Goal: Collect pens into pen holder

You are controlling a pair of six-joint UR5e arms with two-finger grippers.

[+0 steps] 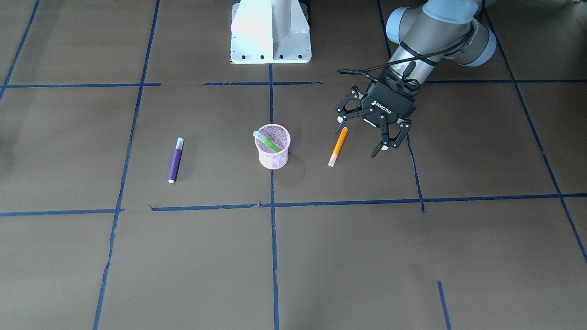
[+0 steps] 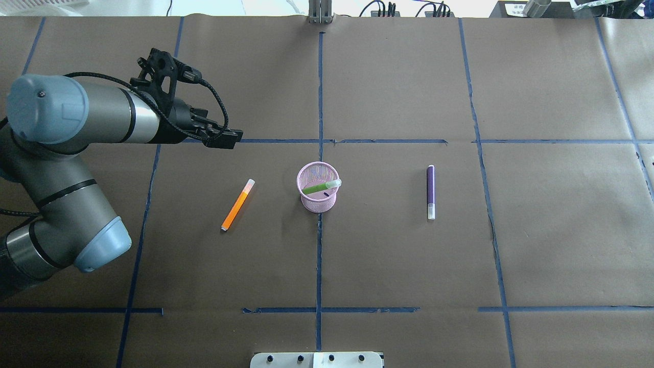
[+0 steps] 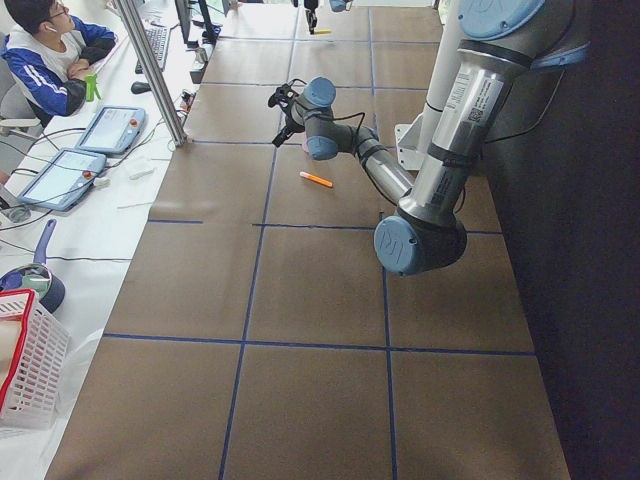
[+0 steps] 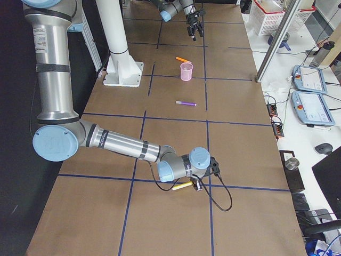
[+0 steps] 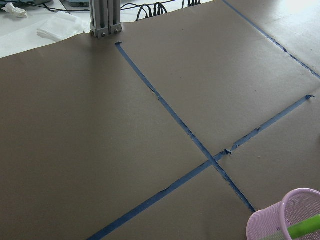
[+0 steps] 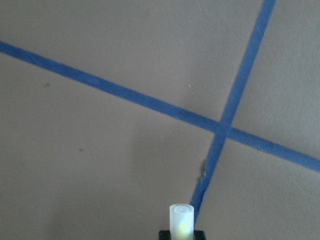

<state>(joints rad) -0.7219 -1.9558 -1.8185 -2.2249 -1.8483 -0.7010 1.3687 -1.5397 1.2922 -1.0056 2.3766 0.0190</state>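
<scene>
1. One pen appears to be collected. The green pen (image 1: 271, 145) leans inside the pen holder (image 1: 274, 160) at the middle of the front view, with its pale cap poking over the rim.
2. Three pens are still out. The orange pen (image 1: 338, 146) lies flat on the table (image 1: 412, 256) just right of the holder in that view. The purple pen (image 1: 175, 161) lies flat well to its left. None touches the holder.
3. The left gripper (image 1: 359, 136) hangs by the orange pen's upper end with its fingers spread apart and empty. That pen looks like the likely next pick.
4. The right gripper (image 4: 200, 180) sits low in the right-side view, well away from the holder, with a yellow pen (image 4: 181, 186) at it. Its fingers are clamped on that pen.
</scene>
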